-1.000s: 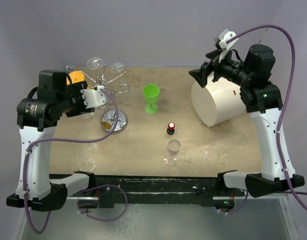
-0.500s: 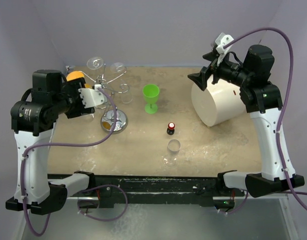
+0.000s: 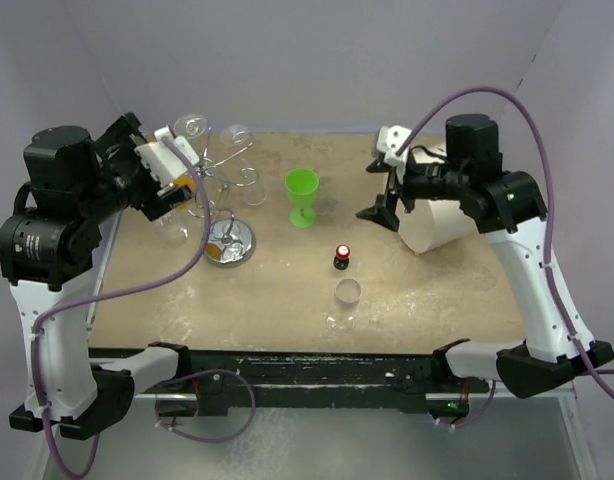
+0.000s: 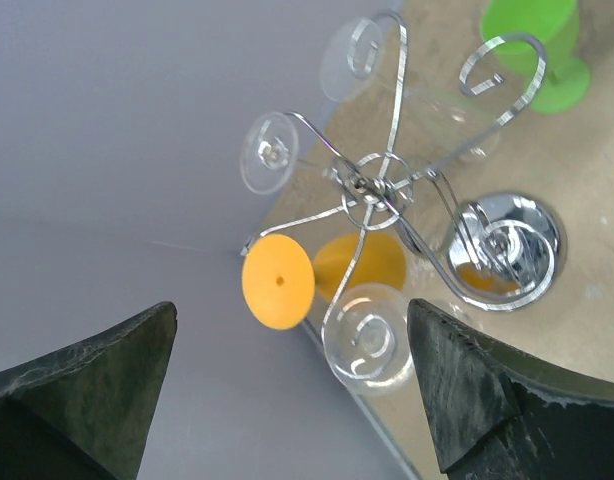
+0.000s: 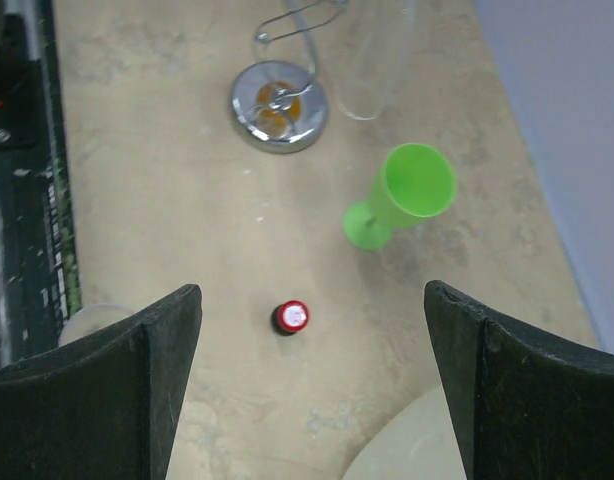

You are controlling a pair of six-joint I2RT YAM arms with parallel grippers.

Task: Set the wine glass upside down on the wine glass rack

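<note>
1. The left arm (image 3: 59, 300) is standing tall over the table's (image 3: 187, 300) left edge, with its elbow high and its wrist aiming right at the rack (image 3: 222, 195).
2. The left gripper (image 3: 145, 165) is hovering just beside the rack's curled arms, touching none of them. In the wrist view its fingers (image 4: 87, 385) are sitting wide apart with nothing between them.
3. The right arm (image 3: 532, 280) is leaning in over the white cylinder (image 3: 442, 220), its forearm reaching left and its wrist tilting down toward the table's middle.
4. The right gripper (image 3: 377, 190) is hanging in the air right of the green glass (image 3: 302, 195). Its fingers (image 5: 97, 390) are also spread wide and gripping nothing.
5. The rack is standing on its shiny disc base (image 4: 502, 250) at the back left, already carrying an orange glass (image 4: 317, 275) and clear ones upside down.
6. The green glass is standing upright on the table, right of the rack and apart from it.
7. A clear glass (image 3: 345, 303) is standing upright near the front edge, well apart from the rack.
8. A small red-capped bottle (image 5: 290, 317) is sitting between the two upright glasses, just behind the clear one.
</note>
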